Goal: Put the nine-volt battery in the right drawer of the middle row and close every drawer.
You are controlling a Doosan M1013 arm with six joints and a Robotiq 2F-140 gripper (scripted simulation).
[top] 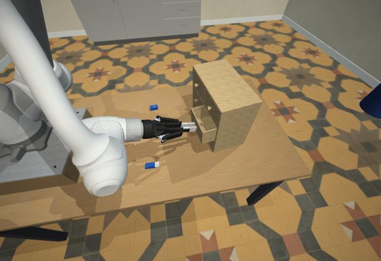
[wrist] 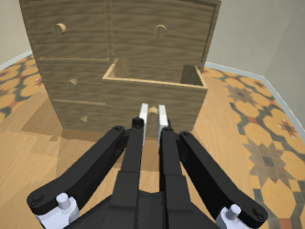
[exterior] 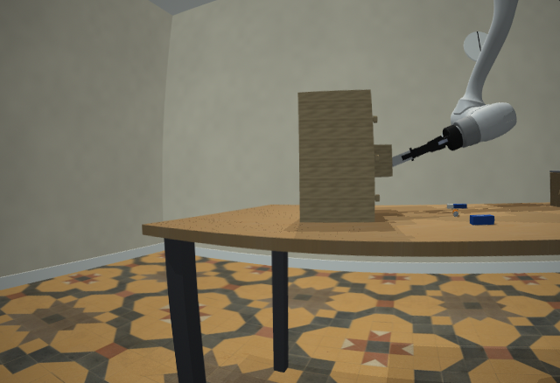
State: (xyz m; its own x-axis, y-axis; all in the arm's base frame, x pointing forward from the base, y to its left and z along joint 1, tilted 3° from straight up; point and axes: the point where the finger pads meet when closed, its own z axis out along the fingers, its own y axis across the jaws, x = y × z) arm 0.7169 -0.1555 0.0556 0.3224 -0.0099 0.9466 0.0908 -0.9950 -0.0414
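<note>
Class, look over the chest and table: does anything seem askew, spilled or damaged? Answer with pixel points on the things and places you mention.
Nothing looks spilled or damaged. Only the middle-right drawer [top: 209, 136] [exterior: 383, 160] [wrist: 129, 97] juts from the upright chest [top: 238, 123] [exterior: 336, 157] [wrist: 81, 40], with the gripper [top: 192, 127] [exterior: 394, 162] [wrist: 152, 113] at its knob.

Arm [top: 40, 76] [exterior: 493, 31]: smooth glossy white, rounded tubular links, bulbous elbow-like joint with flat round cap | wrist collar [top: 133, 129] [exterior: 468, 132]: light grey ring | tool [top: 189, 126] [exterior: 400, 159] [wrist: 152, 113]: black coupling, slim black linkage bars, pale grey-white fingertips [top: 188, 124] [exterior: 397, 160], whitish pivot blocks with short round pegs | base plate [top: 69, 147]: brushed grey, small dark screw holes
</note>
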